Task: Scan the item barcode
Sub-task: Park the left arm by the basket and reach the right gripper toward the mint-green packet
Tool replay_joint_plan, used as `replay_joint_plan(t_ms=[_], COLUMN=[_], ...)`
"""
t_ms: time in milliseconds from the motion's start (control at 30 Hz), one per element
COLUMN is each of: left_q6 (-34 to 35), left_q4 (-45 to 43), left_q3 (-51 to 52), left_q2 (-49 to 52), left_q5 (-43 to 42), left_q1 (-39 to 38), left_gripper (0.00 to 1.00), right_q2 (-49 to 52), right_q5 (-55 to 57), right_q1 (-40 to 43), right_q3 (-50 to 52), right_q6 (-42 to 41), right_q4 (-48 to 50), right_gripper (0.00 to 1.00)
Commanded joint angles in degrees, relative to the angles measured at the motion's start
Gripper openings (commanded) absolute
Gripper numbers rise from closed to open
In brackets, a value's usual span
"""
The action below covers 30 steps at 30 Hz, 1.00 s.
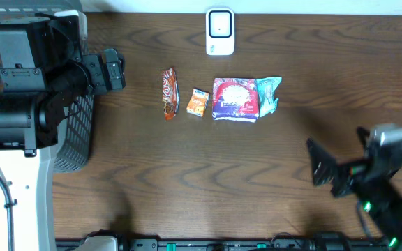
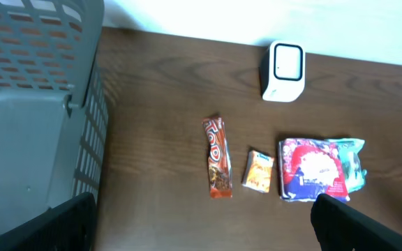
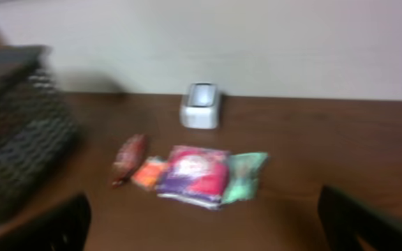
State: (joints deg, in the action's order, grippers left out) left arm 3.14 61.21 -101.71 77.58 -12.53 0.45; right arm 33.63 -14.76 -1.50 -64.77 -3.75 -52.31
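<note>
A: Brown table (image 1: 187, 174): which step?
B: Likely the first. The packets (image 1: 235, 99) lie just before the scanner (image 1: 220, 32); the left gripper (image 1: 116, 70) and right gripper (image 1: 319, 167) gape empty. Next, probably, grasp one.

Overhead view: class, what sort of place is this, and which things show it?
Probably a mock shop checkout: a white barcode scanner, a row of snack packets and a grey mesh basket.
</note>
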Motion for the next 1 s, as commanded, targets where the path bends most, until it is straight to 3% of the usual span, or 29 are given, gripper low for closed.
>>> replay_joint_plan(t_ms=[0,167,300,400,633,967], left_q6=[-0.1,-0.1,-0.1,-0.1,-0.1,-0.1], left_q4=[0.1,0.1,0.1,0.1,0.1,0.1], left_q3=[-0.2,-0.2,-0.2,-0.2,-0.2,-0.2], left_q2=[-0.1,-0.1,-0.1,-0.1,-0.1,-0.1], left_q5=[-0.3,-0.3,-0.3,-0.3,-0.3,-0.3], left_q1=[0.2,0.2,0.2,0.2,0.2,0.2], left_gripper=[0.98,0.98,0.98,0.98,0.98,0.98], right_q2=[15.9,30.8,37.6,38.7,35.7,39.1], right_q5=[6.9,-5.3,-4.1,-3.2,2.9,-2.5], right_q1=[0.3,0.3,0.5,1.0,4.1,4.8], right_q3=[-13.0,-20.5,-20.6,-20.6,-21.4,-20.2], right_q6=[8.1,6.4,9.5,5.9,6.0,5.9], right_q4=[-12.3,-19.0,-21.1,-19.0,-14.1,-6.7], right_gripper=[0.99,0.99,0.99,0.99,0.99,0.99])
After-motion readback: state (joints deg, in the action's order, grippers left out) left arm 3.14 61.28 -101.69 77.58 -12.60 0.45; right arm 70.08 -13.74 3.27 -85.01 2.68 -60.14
